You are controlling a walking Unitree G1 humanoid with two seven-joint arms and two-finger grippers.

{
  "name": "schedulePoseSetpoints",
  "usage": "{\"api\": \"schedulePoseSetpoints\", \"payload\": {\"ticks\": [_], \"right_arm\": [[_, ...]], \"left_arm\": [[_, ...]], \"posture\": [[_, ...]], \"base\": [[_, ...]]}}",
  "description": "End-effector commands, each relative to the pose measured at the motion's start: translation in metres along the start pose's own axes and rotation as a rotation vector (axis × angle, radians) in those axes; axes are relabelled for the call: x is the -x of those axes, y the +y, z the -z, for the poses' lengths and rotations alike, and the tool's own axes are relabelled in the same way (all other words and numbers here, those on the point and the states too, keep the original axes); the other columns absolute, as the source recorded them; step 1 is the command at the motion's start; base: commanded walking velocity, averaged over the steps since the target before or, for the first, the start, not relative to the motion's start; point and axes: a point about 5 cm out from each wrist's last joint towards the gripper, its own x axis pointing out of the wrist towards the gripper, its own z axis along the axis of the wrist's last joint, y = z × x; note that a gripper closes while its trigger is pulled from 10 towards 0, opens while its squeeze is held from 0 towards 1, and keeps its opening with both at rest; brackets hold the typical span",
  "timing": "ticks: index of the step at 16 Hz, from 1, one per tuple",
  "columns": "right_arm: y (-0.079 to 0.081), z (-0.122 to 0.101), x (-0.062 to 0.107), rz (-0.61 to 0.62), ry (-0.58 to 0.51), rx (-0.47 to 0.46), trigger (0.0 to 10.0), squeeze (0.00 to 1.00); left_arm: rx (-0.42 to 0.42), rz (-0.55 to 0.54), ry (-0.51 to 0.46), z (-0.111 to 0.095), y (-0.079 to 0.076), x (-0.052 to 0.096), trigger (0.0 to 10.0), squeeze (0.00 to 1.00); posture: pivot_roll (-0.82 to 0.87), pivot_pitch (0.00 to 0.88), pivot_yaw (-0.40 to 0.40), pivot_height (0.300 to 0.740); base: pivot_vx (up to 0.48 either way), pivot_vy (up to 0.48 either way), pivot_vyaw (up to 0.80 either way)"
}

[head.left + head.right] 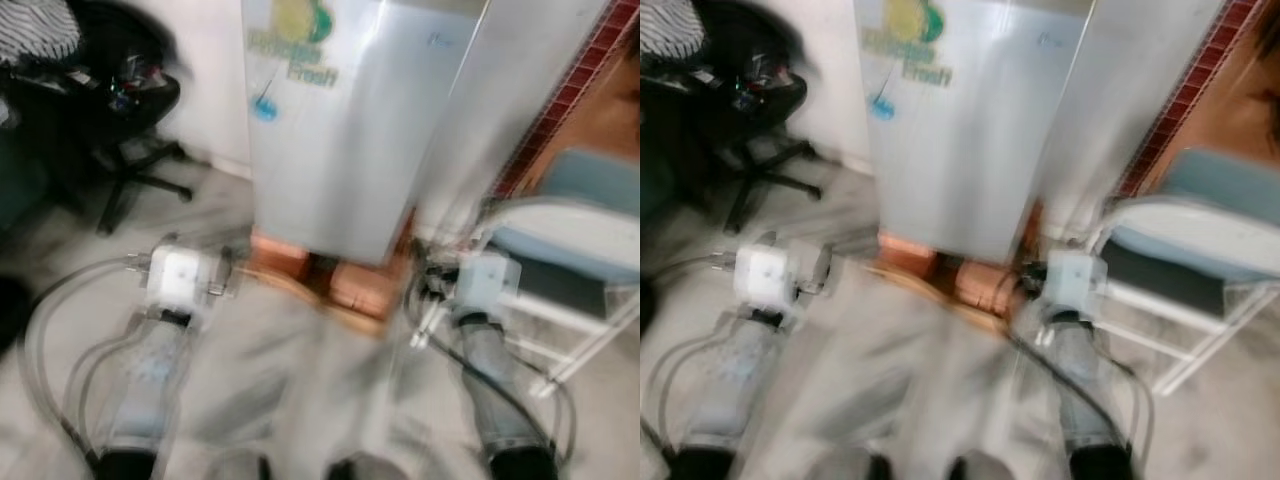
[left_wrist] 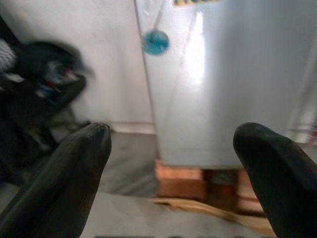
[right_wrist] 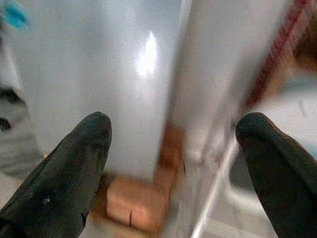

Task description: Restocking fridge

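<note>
Fridge [image 1: 340, 130] stands shut straight ahead on bricks [image 1: 330, 280]; I'd walk in squarely, left gripper [image 2: 171, 163] and right gripper [image 3: 173, 163] both spread empty, avoiding the chair [image 1: 580, 230]

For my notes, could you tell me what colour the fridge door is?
Silver-grey fridge door, clearest in the left eye view.

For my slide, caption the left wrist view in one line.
Left tool open and empty, aimed at the closed silver fridge standing on bricks.
</note>
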Motion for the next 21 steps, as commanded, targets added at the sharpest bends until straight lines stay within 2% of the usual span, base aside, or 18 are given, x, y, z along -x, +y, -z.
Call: {"api": "schedulePoseSetpoints", "payload": {"ticks": [1,2,4,7,8,11,16,21], "right_arm": [[0.005,-0.003,0.001,-0.021,-0.006,-0.039,10.0,0.00],[0.011,-0.002,0.004,-0.042,-0.024,0.035,10.0,0.00],[0.016,-0.001,0.004,-0.021,-0.032,-0.001,10.0,0.00],[0.019,-0.013,0.002,-0.059,-0.068,0.012,10.0,0.00],[0.016,-0.018,0.002,-0.062,-0.100,-0.002,10.0,0.00],[0.019,-0.025,-0.002,-0.055,-0.123,-0.014,10.0,0.00],[0.007,-0.020,0.002,-0.033,-0.094,-0.002,10.0,0.00],[0.012,-0.030,-0.007,-0.048,-0.128,-0.009,10.0,0.00]], "left_arm": [[-0.012,-0.007,-0.010,-0.004,0.006,0.001,10.0,0.00],[-0.018,0.004,0.018,0.003,0.008,0.008,10.0,0.00],[-0.030,0.016,0.047,0.011,0.009,0.012,10.0,0.00],[-0.015,0.038,0.014,0.007,0.007,0.005,10.0,0.00],[-0.003,0.028,0.002,0.004,0.004,0.000,10.0,0.00],[0.008,0.025,-0.006,0.000,0.006,-0.003,10.0,0.00],[0.014,0.029,-0.013,0.003,0.005,-0.002,10.0,0.00],[0.014,0.039,-0.054,-0.003,0.005,-0.011,10.0,0.00]], "posture": [[0.10,0.096,-0.084,0.740],[0.09,0.091,-0.066,0.740],[0.08,0.088,-0.054,0.740],[0.06,0.087,-0.055,0.740],[0.07,0.079,-0.063,0.740],[0.06,0.098,-0.058,0.740],[0.04,0.115,-0.065,0.740],[0.04,0.099,-0.058,0.740]], "base": [[0.000,0.480,0.00],[0.000,0.480,0.00],[0.000,0.480,0.00],[0.000,0.480,0.00],[0.000,0.480,0.00],[0.000,0.480,0.00],[0.000,0.480,-0.72],[0.165,0.410,-0.80]]}}
